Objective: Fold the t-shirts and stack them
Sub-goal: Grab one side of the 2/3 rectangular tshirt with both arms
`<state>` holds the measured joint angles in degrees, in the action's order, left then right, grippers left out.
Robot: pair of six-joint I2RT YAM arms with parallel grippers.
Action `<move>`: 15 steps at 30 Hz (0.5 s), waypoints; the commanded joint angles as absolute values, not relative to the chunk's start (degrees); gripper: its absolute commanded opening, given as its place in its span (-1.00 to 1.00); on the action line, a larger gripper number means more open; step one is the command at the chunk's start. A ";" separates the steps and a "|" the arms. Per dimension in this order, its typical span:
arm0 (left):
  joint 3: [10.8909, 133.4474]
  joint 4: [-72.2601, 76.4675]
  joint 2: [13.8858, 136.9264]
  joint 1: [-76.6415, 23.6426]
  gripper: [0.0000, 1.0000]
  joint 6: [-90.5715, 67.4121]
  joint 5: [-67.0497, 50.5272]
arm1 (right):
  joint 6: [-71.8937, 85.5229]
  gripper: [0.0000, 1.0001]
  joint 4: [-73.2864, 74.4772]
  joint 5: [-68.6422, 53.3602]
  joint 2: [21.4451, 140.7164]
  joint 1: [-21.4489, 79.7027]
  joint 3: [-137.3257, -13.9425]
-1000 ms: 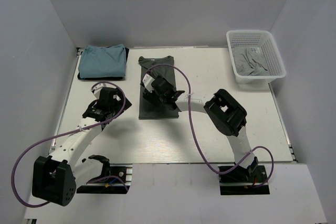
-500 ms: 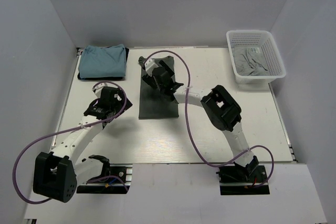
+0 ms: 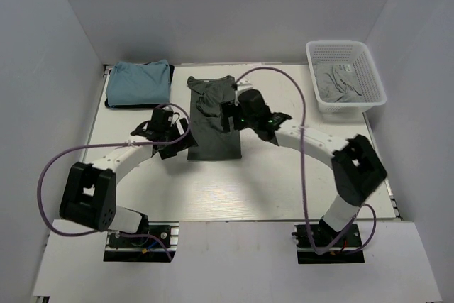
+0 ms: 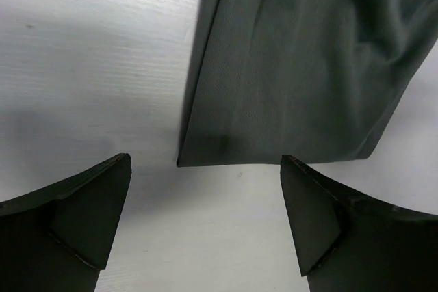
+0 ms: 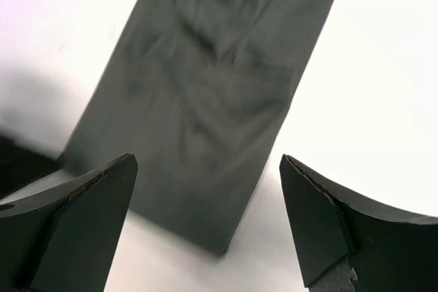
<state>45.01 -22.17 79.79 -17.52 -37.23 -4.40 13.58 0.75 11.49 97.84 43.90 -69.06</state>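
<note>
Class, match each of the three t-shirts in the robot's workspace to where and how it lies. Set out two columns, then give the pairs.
Column one
1. teal-blue t-shirt
2. dark grey-green t-shirt
3. pale grey t-shirt

Column two
A. crumpled inside the white basket
B. folded, at the far left
C. lying flat as a long strip, in the centre

Pairs: 1-B, 2-C, 3-A

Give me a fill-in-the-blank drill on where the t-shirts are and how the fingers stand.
1. The folded teal t-shirt lies at the table's far ___ corner.
2. The pale grey t-shirt sits inside the white mesh ___.
3. The fingers of the left gripper and the right gripper stand ___, close to the dark grey-green t-shirt.
Missing words: left; basket; open.
</note>
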 commanded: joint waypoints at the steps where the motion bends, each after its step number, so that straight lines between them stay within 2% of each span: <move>1: 46.93 -22.85 80.77 -18.19 0.99 -34.63 -10.02 | 28.82 0.81 8.44 1.07 93.44 43.07 -58.67; 4: 44.92 -21.72 81.30 -18.19 0.95 -34.63 -10.02 | 31.46 0.81 7.56 -1.73 90.98 42.98 -54.42; 12: 42.45 -20.39 84.54 -19.25 0.24 -35.16 -8.97 | 32.43 0.65 5.19 -5.71 92.98 42.80 -50.63; 15: 42.45 -20.39 87.01 -19.25 0.09 -35.16 -8.44 | 33.13 0.59 3.18 -6.24 94.57 42.80 -50.10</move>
